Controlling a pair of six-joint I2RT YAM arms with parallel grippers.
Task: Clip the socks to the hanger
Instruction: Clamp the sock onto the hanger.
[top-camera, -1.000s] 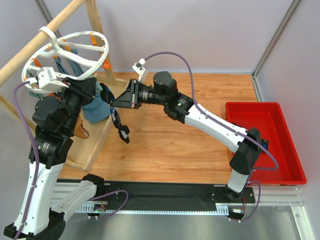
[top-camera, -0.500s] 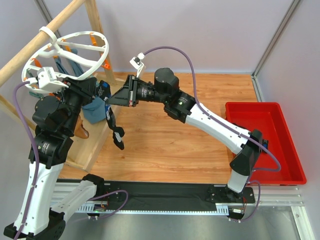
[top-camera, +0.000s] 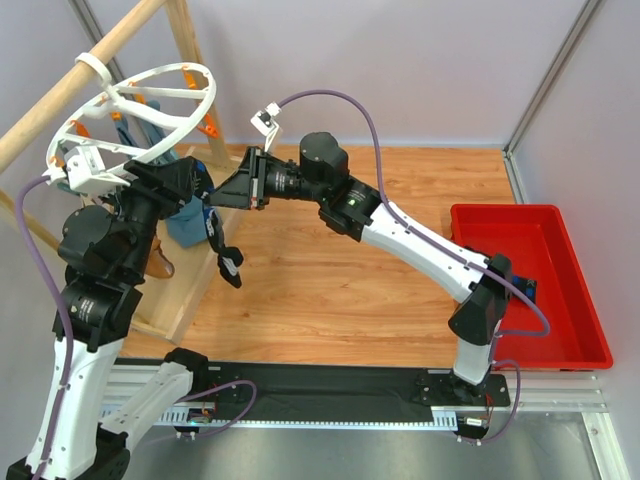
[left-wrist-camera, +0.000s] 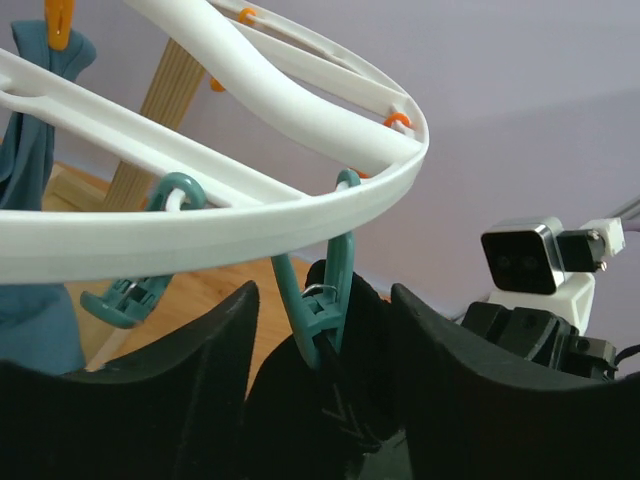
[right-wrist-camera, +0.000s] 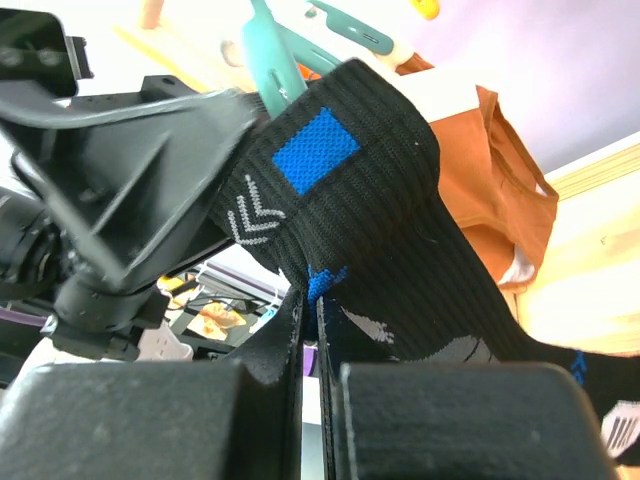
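The white ring hanger (top-camera: 140, 105) hangs from the wooden bar at the upper left, and its rim (left-wrist-camera: 250, 215) crosses the left wrist view. A teal clip (left-wrist-camera: 325, 290) under the rim is closed on the top edge of a black sock (left-wrist-camera: 345, 400). My left gripper (left-wrist-camera: 320, 335) stands open, one finger on each side of that clip and touching neither side. My right gripper (right-wrist-camera: 312, 300) is shut on a fold of the same black sock (right-wrist-camera: 380, 200), just below its blue patch. In the top view the sock (top-camera: 222, 255) dangles below both grippers (top-camera: 205, 188).
A teal-blue sock (top-camera: 190, 218) and a tan-brown sock (right-wrist-camera: 490, 170) hang close behind on the hanger. A second teal clip (left-wrist-camera: 130, 295) hangs free to the left. The wooden rack's post (top-camera: 190, 60) and base (top-camera: 195, 290) stand at the left. A red bin (top-camera: 530, 280) sits far right.
My left gripper has opened and let go of the teal clip, which now holds the sock. The right gripper moved left and up with the sock. The hanger ring swung slightly.
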